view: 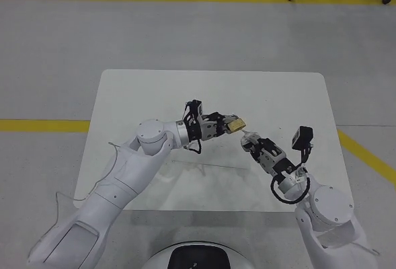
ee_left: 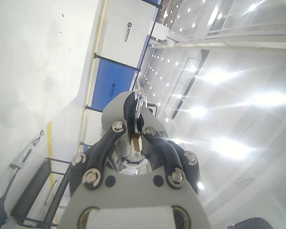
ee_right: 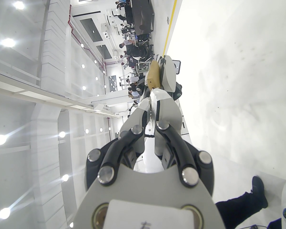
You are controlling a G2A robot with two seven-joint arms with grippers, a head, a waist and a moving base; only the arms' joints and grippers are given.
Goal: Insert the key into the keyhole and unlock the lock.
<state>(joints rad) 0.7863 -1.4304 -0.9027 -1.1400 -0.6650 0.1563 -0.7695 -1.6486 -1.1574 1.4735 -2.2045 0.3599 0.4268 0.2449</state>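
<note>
Held above the middle of the table [view: 150, 87] in the left gripper [view: 228, 124]: brass lock [view: 236, 124], fingers [ee_left: 114, 113] closed narrow against its two sides. Just beside it, right gripper [view: 246, 138], fingers [ee_right: 168, 107] pinched almost together on the thin edge of the key [ee_right: 153, 107]. Fingertips right up at the lock's end face; whether touching, cannot tell.
</note>
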